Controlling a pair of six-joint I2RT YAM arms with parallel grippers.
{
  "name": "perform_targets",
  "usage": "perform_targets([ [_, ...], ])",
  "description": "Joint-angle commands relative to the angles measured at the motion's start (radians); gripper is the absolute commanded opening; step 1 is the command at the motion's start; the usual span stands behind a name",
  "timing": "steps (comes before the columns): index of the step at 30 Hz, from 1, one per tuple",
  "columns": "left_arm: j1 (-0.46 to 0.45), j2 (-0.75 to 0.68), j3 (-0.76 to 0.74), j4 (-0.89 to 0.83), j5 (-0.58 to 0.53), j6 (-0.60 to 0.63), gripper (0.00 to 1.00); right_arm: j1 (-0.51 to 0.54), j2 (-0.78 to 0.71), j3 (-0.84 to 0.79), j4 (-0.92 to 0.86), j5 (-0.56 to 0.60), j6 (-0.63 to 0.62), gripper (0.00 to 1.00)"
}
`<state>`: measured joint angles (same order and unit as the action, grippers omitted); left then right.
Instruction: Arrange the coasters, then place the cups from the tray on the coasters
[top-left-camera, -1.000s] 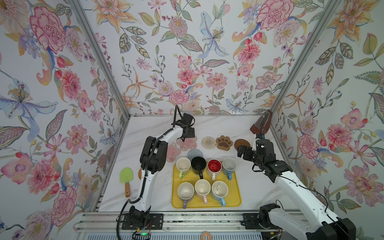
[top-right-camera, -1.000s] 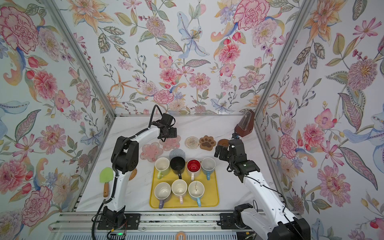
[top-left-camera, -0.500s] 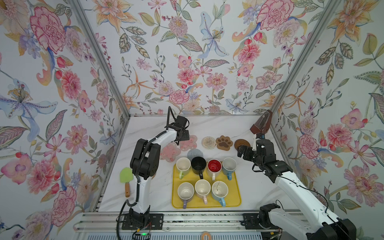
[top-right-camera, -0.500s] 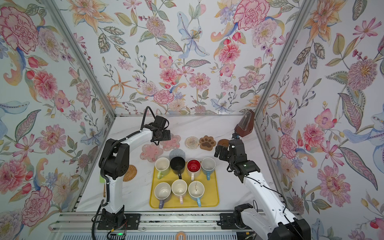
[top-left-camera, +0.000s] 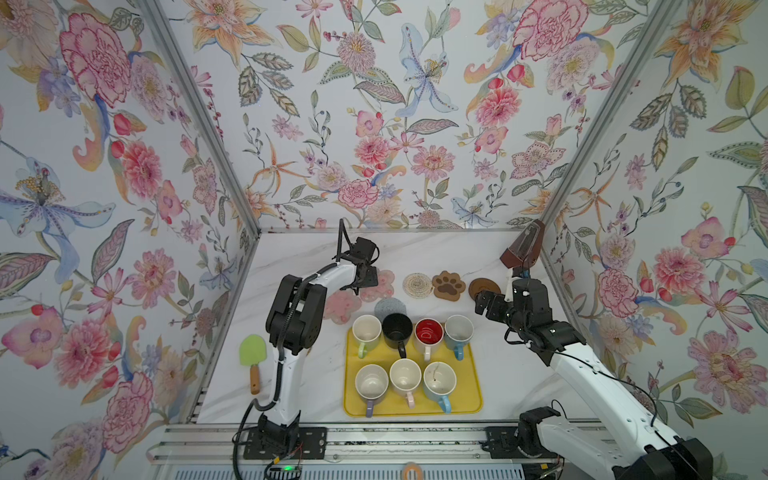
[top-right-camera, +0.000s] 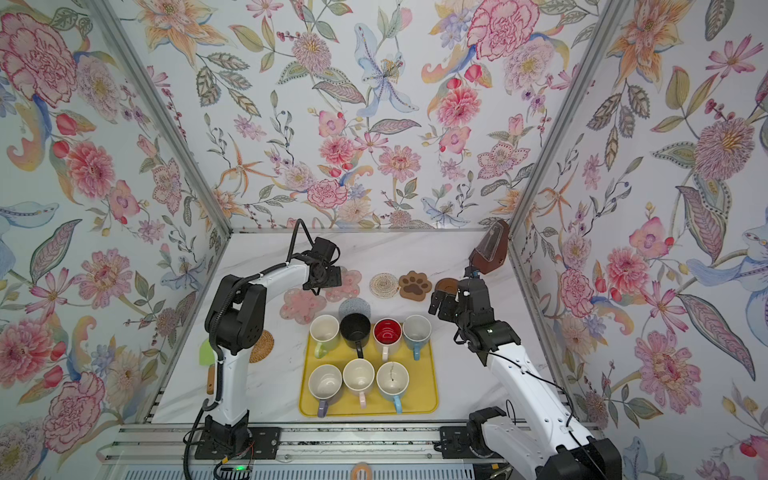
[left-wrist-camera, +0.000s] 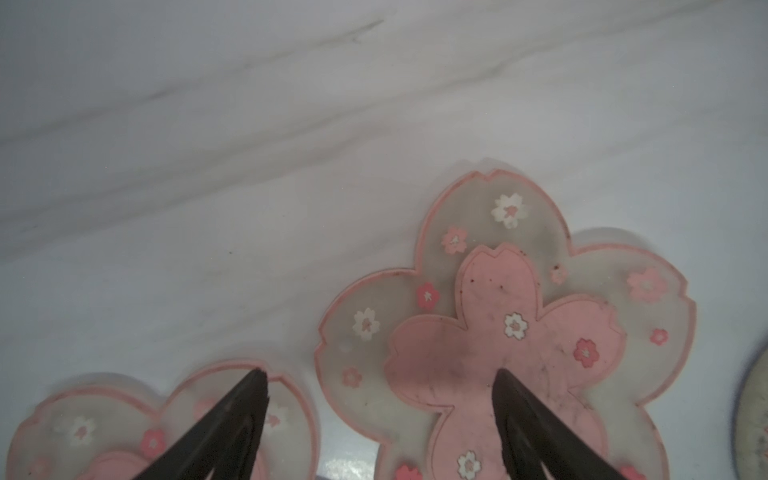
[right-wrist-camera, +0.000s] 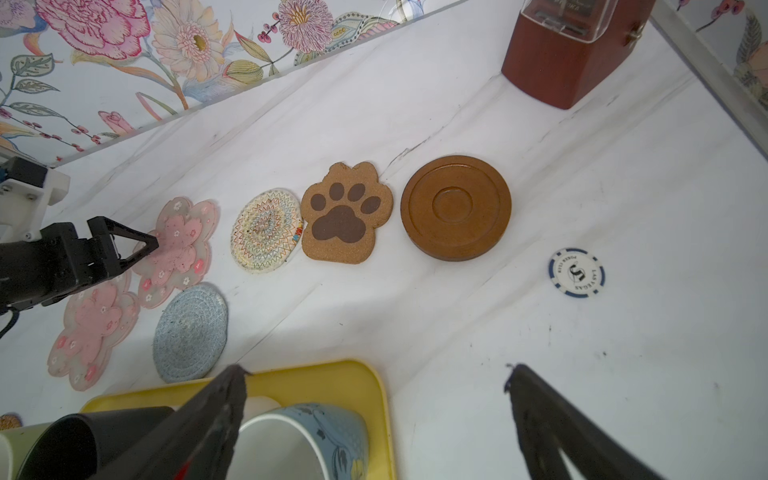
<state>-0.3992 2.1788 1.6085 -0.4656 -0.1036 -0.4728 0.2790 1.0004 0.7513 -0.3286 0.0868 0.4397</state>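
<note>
Lying under spread left end effector (left-wrist-camera: 378, 374): pink flower coaster (left-wrist-camera: 519, 324)

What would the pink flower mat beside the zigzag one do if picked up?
Probably flop: the pink flower mat looks thin, rubbery and see-through. Likely light. Lying flat on the table, its edge may be hard for the left tool to catch.

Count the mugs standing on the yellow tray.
7, all on the tray. Far row, from the left in a top view: light green mug, black mug, red-lined mug, far light blue mug. Near row: lavender mug, cream mug, near light blue mug. None appears hidden.
</note>
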Motion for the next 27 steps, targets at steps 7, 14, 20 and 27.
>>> perform_targets([
  [7,0.016,0.049,0.063,0.013,0.033,-0.015,0.84,0.002,0.012,0.017,-0.022,0.002,0.017,0.99],
  [14,0.016,0.049,0.064,0.014,0.046,-0.018,0.82,0.006,0.019,0.020,-0.023,0.008,0.018,0.99],
  [20,0.016,0.067,0.074,0.016,0.070,-0.025,0.81,0.010,0.032,0.022,-0.017,0.005,0.022,0.99],
  [27,0.012,0.076,0.079,0.021,0.090,-0.026,0.79,0.012,0.032,0.016,-0.017,0.010,0.021,0.99],
])
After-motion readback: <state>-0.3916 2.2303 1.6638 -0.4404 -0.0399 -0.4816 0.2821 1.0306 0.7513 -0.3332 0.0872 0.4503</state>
